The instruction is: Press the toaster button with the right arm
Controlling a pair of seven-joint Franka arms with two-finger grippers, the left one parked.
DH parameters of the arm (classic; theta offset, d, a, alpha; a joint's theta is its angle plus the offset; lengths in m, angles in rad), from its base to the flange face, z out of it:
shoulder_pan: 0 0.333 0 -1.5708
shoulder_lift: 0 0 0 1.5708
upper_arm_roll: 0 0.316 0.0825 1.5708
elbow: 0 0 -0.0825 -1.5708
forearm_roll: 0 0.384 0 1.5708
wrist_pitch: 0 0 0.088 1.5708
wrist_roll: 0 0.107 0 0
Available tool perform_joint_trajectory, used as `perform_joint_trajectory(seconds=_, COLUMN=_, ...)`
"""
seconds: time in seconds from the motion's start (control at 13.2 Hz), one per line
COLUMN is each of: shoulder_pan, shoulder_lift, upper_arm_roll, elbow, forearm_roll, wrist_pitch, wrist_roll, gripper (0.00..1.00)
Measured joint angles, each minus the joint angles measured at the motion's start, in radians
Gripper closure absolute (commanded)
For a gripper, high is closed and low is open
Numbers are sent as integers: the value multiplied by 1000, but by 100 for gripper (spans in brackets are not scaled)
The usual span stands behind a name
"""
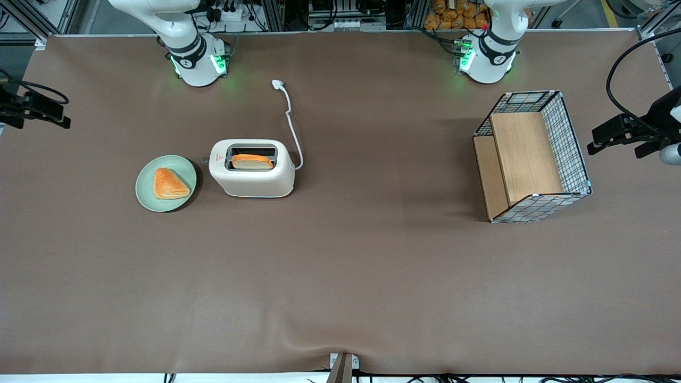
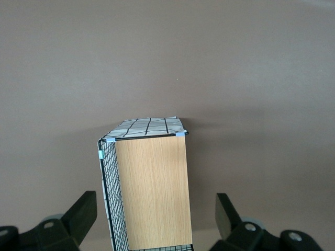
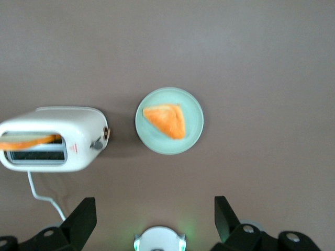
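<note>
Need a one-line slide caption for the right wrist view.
Open gripper high above toaster, its button facing a plate of toast.

The brown table (image 1: 372, 276) carries the toaster (image 1: 251, 175), green plate (image 1: 183, 169) and wire basket (image 1: 572, 149).

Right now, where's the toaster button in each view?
Front view: toaster button juts from the toaster end facing the green plate.
Right wrist view: button on the end nearest the plate; gripper open, high above.
Left wrist view: not in it.
Shared landmark: the plate.
</note>
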Motion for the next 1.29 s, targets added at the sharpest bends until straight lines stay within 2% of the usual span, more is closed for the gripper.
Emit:
perform_joint_trajectory(seconds=0.38, shoulder_pan=22, shoulder_lift=-4, upper_arm_roll=7, elbow=30, forearm_roll=0, wrist_pitch=-55, wrist_roll=0, gripper=0)
perform_joint_trajectory(seconds=0.68, shoulder_pan=74, shoulder_lift=-2, upper_arm_roll=9, elbow=37, forearm_roll=0, wrist_pitch=20, wrist_roll=3, gripper=0)
perform_joint_trajectory(seconds=1.22, shoulder_pan=112, shoulder_lift=88, upper_arm_roll=10, elbow=12, forearm_roll=1, wrist_pitch=-33, wrist_roll=3, gripper=0)
perform_joint_trajectory(seconds=1.29, shoulder_pan=112, shoulder_lift=88, upper_arm_roll=10, elbow=3, forearm_roll=1, wrist_pitch=-42, wrist_roll=3, gripper=8)
